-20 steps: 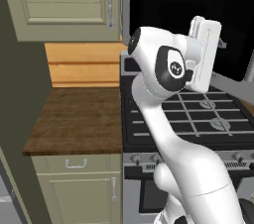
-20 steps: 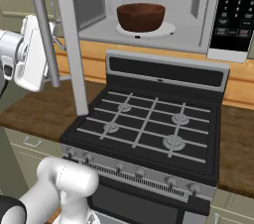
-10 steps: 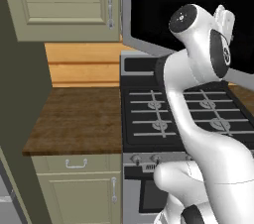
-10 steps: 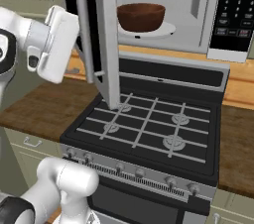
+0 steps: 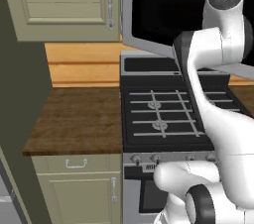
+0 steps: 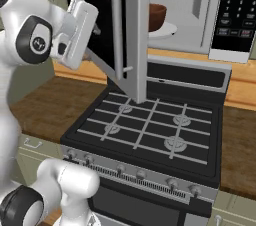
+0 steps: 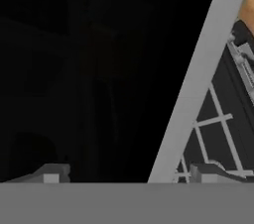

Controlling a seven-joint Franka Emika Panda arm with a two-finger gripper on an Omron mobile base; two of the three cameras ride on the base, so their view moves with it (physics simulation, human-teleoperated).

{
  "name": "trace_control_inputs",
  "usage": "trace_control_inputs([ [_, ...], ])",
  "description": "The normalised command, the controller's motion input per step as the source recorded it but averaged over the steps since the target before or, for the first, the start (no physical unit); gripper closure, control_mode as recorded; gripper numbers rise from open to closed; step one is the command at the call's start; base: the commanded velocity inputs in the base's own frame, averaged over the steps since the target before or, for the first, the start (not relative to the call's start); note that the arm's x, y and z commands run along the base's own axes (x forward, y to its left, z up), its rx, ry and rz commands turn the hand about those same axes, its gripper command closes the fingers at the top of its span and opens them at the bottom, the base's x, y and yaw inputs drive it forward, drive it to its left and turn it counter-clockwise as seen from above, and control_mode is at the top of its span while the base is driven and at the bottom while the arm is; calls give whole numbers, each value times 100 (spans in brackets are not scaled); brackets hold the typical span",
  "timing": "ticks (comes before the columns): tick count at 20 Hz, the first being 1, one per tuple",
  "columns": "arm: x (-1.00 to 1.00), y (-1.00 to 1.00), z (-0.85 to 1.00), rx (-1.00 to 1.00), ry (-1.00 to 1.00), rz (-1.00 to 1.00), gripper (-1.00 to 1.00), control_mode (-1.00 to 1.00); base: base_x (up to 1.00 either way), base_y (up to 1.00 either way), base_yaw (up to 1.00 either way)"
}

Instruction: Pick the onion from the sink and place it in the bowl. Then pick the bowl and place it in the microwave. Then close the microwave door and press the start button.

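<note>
Right base view: microwave door (image 6: 131, 30) stands about half-swung, seen nearly edge-on, its lower corner hanging over the black gas range (image 6: 150, 135). Behind it the bowl (image 6: 156, 16) sits inside the microwave (image 6: 200, 15) on the white plate; onion can't be made out from here. Gripper (image 6: 82, 32) is at the outer face of the door; can't tell if it actually touches.

Hand view: the two light grey tips sit wide apart at the bottom, so jaws apart, nothing between them. Black glass takes up most of the left, w/ the silver frame edge running diagonally.

Handling, my read: door is a stiff, flat, hinged panel, fairly light, swings freely once nudged. No need to grip; a flat push w/ the back or side of the fingers will do. Glass is smooth and slippery, so contact may slide. Better to press on the silver frame or near the bar handle side, far from the hinge, for more leverage. Push steady, else the door could bounce back off the latch.
</note>
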Motion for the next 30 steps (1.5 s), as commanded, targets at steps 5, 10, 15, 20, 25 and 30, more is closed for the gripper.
trace_control_inputs([
  [5,68,-5,0,16,-4,27,-100,-100,0,0,0],
  [10,74,-24,0,12,-9,12,-100,-100,0,0,0],
  [15,70,-24,0,12,-8,10,-100,-100,0,0,0],
  [20,64,-6,0,11,-5,5,-100,-100,0,0,0],
  [25,65,0,0,12,0,6,-100,-100,0,0,0],
  [30,59,0,0,12,0,7,-100,-100,0,0,0],
])
